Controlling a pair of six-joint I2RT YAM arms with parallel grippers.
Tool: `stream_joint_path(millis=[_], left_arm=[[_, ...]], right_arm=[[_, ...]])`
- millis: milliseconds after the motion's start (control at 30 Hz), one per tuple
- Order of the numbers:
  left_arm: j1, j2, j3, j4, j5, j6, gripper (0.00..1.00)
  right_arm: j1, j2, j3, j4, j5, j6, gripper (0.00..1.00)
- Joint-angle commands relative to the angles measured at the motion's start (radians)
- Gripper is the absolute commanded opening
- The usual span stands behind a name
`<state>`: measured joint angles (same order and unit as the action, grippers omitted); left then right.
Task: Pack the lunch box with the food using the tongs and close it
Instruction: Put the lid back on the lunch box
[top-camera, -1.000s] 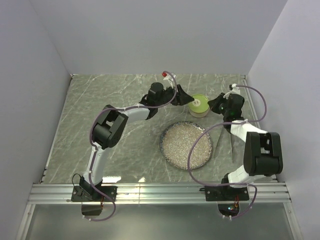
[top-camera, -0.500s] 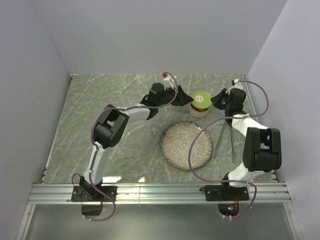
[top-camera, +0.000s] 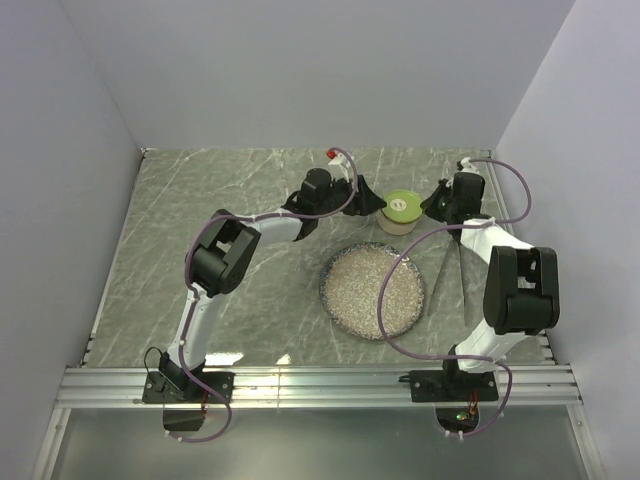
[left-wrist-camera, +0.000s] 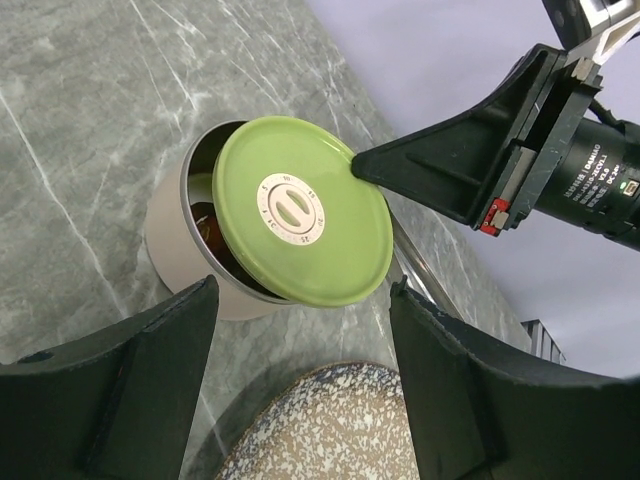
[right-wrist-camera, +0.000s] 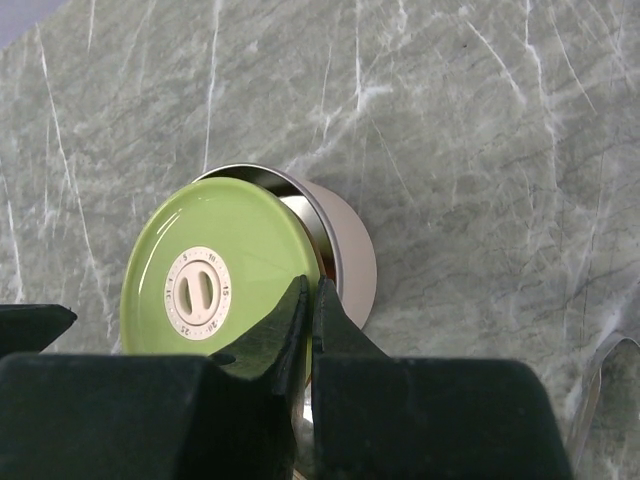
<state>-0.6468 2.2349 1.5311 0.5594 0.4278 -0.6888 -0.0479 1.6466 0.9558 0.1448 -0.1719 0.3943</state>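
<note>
- Left gripper (top-camera: 366, 203): jaws released, fingers just left of tin, not touching. We read it as a brace against sliding.
- Speckled plate (top-camera: 372, 290): bare, so we judge packing done.
- Lunch box (left-wrist-camera: 172, 235): upright, just beyond plate; brown food (left-wrist-camera: 212, 232) glimpsed inside.
- Green lid (left-wrist-camera: 300, 215): askew, crescent gap on one side.
- Right gripper (right-wrist-camera: 310, 300): clenched, holding nothing, tips on lid edge. We judge it is nudging lid square.
- Tongs (top-camera: 465, 292): lying right of plate.

Lid (left-wrist-camera: 300, 225) askew on lunch box (left-wrist-camera: 170, 232); plate (top-camera: 372, 290) in front; tongs (top-camera: 440, 283) right.
</note>
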Motion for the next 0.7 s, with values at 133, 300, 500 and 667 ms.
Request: stream_joint_path(millis=[133, 300, 500, 667], left_arm=[[-0.016, -0.011, 0.052, 0.011, -0.008, 0.031, 0.75], [-0.017, -0.015, 0.046, 0.011, -0.018, 0.037, 0.75], [-0.019, -0.017, 0.050, 0.007, -0.023, 0.046, 0.76], [-0.024, -0.014, 0.055, 0.002, -0.027, 0.052, 0.75]], right_arm=[[0.036, 0.041, 0.115, -0.082, 0.061, -0.046, 0.00], [0.042, 0.065, 0.156, -0.114, 0.087, -0.051, 0.00], [0.043, 0.097, 0.205, -0.171, 0.123, -0.067, 0.00], [0.083, 0.099, 0.216, -0.203, 0.170, -0.080, 0.00]])
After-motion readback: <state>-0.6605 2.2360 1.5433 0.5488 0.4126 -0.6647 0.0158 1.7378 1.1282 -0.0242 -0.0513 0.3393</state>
